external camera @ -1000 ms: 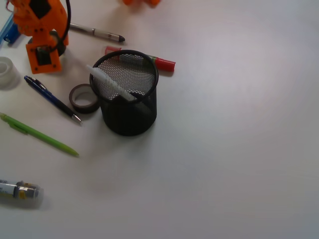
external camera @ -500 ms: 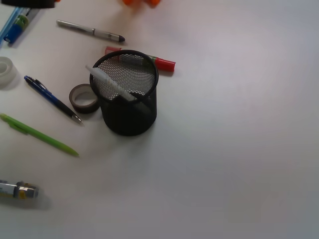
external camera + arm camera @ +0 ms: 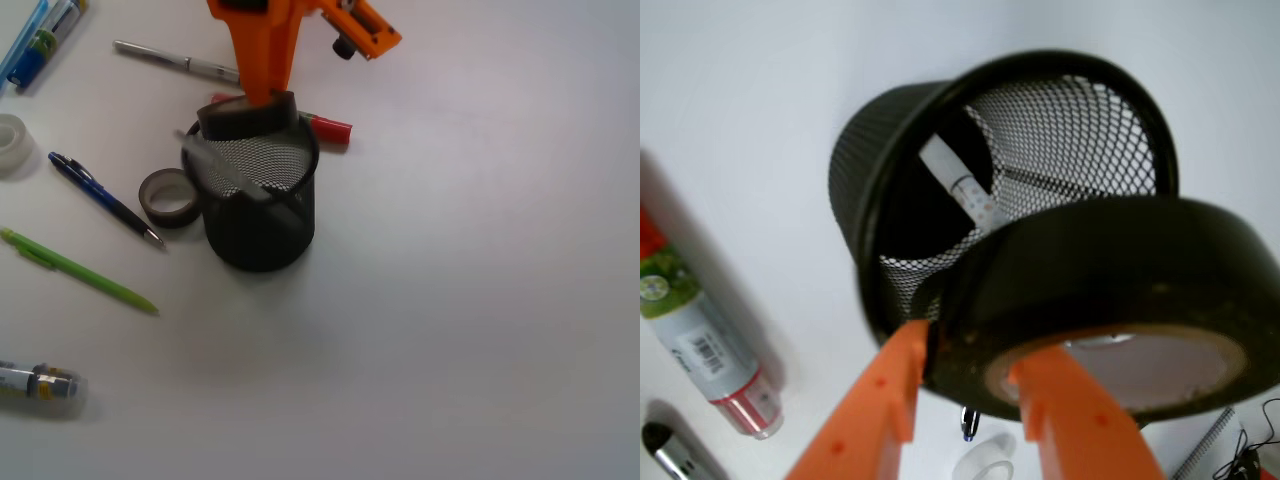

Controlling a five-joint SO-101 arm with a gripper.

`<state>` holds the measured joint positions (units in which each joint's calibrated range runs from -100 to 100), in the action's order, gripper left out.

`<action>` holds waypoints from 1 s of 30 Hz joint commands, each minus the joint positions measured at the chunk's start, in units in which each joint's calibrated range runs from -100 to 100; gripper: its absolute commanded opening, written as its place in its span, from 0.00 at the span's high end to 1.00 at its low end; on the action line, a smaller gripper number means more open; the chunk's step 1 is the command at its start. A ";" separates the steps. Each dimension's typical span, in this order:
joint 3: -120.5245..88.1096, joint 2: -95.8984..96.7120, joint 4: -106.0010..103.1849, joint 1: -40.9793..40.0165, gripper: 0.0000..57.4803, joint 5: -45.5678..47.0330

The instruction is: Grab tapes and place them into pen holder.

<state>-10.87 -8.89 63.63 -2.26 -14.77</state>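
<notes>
— What are the fingers doing?

— The orange gripper is clamped on the black tape roll. In the wrist view one finger presses the roll's outer wall and the other sits inside its hole, so the band of tape is pinched between them.

— And where is that roll relative to the pen holder?

— Right over it. The pen holder stands just under the fingertips, and the roll hangs at the far edge of its rim, tilted. Whether it touches the rim, I cannot tell. Inside the cup, past the fingers, a white pen leans against the mesh.

— The other tapes?

— The grey-brown tape roll lies flat on the table, beside the fingers and just beside the holder's wall, possibly touching it. The whitish tape roll is well apart from the fingers, at the picture's edge.

— Anything else near the fingers?

— A red-capped marker lies just behind the holder, close to the gripper. A silver pen lies beyond it, and a blue pen and a green pen lie farther off, past the grey-brown roll.
</notes>
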 commanded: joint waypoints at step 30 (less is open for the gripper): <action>3.17 -7.99 -2.30 -1.29 0.54 -1.81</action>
<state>-12.85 -12.54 58.96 -5.07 -16.43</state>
